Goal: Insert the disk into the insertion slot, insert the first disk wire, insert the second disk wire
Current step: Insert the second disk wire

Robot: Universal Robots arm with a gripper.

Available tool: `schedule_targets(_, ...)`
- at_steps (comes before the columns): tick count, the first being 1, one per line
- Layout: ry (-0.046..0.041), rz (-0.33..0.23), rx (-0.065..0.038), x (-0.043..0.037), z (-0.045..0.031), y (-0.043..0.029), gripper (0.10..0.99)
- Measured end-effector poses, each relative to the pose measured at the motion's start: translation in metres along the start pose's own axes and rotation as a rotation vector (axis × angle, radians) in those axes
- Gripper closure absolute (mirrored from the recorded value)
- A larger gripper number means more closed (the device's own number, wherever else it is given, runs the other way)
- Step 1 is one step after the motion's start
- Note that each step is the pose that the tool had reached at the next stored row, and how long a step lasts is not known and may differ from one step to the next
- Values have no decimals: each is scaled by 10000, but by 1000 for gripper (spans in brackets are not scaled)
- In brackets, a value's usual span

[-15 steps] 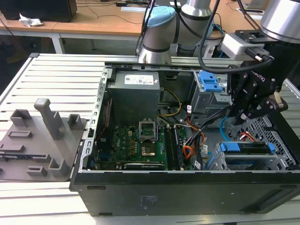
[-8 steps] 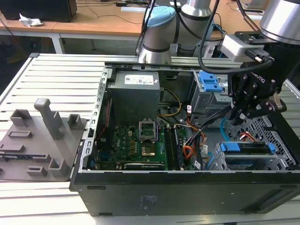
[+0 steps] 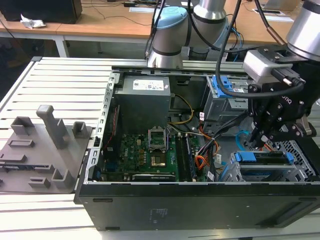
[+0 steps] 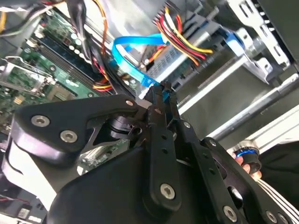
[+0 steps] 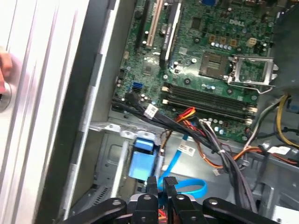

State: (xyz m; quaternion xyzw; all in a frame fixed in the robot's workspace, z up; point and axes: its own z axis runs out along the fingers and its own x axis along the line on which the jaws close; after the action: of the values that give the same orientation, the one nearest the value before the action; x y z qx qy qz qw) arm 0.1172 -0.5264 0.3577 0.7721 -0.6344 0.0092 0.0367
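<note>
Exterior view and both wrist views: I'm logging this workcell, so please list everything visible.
table: one, pale grey, slatted, under everything.
computer case: one, black, open, on the table.
fixture tray: one, grey, at the exterior view's left of the case.
motherboard: one, green, on the case floor.
power supply: one, grey, at the case's far end.
cage with blue tabs: one, grey, beside the power supply.
insertion slot: one, grey, perforated, at the exterior view's right.
disk: one, blue-railed, in the insertion slot.
blue flat cable: one, looping to the gripper.
wire bundle: one, red and yellow, near the cable.
hand: one, by the table.
arm: one, silver.
gripper: one, black, shut on the cable's end.
</note>
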Motion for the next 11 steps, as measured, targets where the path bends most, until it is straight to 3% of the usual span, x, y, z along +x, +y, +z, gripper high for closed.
schedule_targets(3,-19,528,-33,33,34,6,890)
schedule_targets(8,-24,559,-35,33,35,6,878)
schedule_targets(9,-26,571,-35,33,35,6,761)
schedule_targets(10,-27,579,-35,33,35,5,761)
schedule_targets(11,-40,580,-33,34,18,6,694)
